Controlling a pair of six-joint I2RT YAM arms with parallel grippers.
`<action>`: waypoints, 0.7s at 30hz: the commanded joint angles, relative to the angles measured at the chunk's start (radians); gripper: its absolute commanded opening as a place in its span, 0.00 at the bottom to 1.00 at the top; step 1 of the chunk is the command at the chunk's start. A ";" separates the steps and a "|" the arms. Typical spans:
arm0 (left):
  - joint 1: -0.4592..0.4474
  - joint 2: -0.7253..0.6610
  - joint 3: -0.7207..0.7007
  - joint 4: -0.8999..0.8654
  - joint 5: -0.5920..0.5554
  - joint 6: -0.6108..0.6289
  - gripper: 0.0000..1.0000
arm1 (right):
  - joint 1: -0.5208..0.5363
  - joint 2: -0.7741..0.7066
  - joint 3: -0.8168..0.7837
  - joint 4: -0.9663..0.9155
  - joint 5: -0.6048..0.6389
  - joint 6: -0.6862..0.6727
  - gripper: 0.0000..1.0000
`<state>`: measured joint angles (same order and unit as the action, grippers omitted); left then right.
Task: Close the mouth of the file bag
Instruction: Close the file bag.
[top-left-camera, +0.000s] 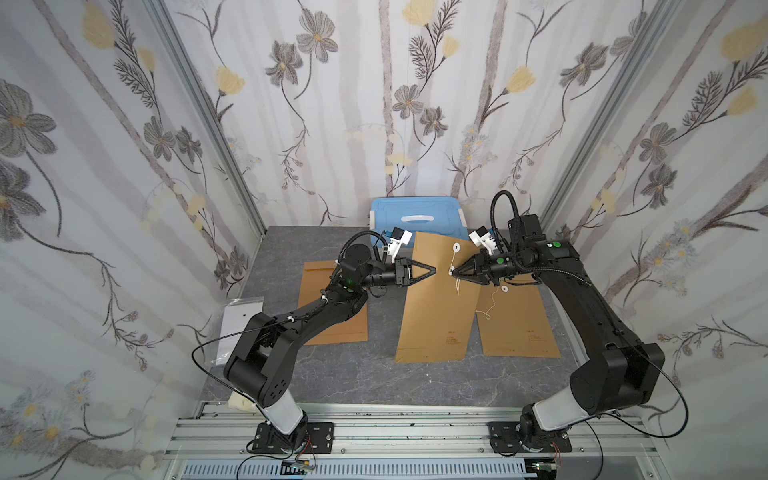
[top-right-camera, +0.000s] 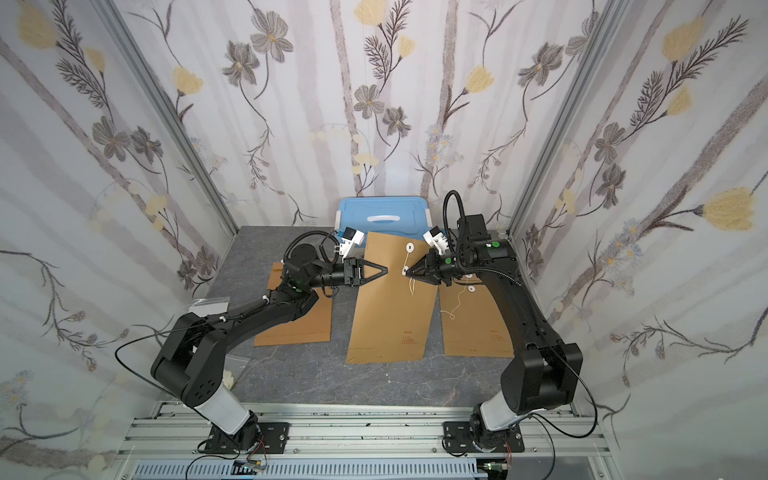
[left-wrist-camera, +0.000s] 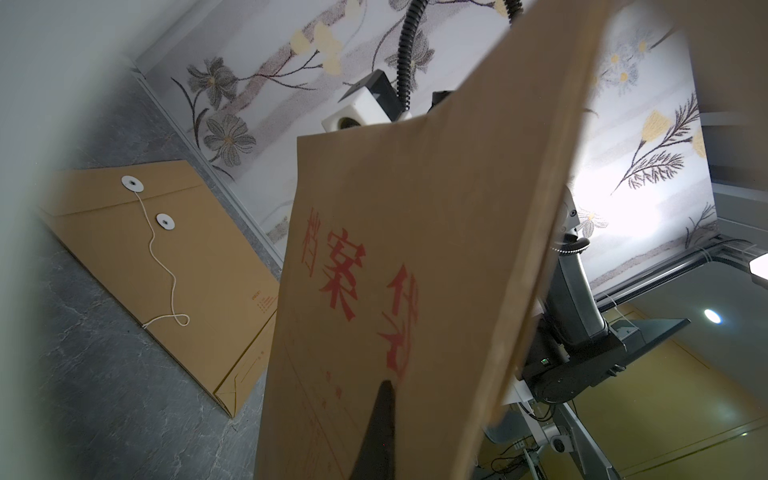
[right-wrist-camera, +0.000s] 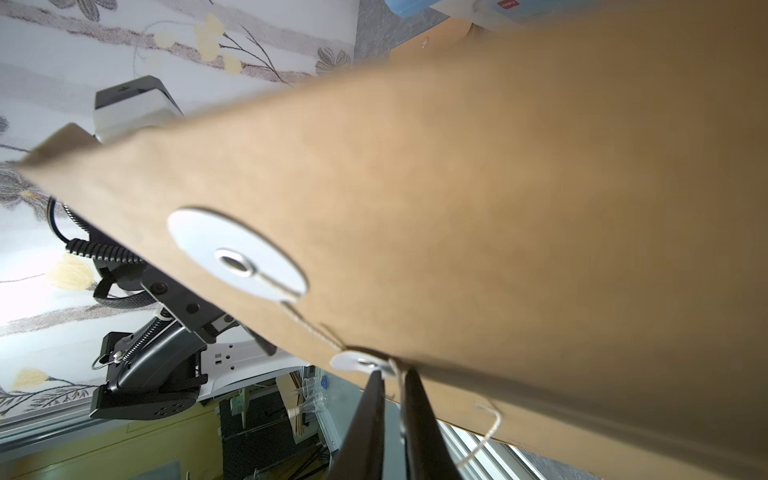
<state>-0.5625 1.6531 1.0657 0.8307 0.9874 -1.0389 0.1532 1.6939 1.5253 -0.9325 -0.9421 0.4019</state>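
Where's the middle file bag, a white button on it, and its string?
file bag (top-left-camera: 436, 316), in a top view, lower flat face.
white button (right-wrist-camera: 237, 257), right wrist view, its middle.
string (right-wrist-camera: 311, 325), right wrist view, stretch between the buttons.

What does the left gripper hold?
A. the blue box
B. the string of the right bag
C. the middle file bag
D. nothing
C: the left gripper is shut on the left edge of the middle bag, which the left wrist view shows raised off the table.
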 joint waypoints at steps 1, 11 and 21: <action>-0.001 -0.009 -0.001 0.034 -0.007 0.002 0.00 | -0.001 -0.010 -0.025 0.080 -0.039 0.014 0.12; 0.003 -0.011 -0.014 0.040 -0.016 0.002 0.00 | -0.027 -0.029 -0.064 0.095 -0.079 0.017 0.11; 0.008 0.008 -0.007 0.094 -0.013 -0.042 0.00 | -0.017 -0.042 -0.157 0.238 -0.140 0.083 0.16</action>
<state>-0.5571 1.6581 1.0519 0.8574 0.9684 -1.0592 0.1310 1.6543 1.3846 -0.7937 -1.0336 0.4564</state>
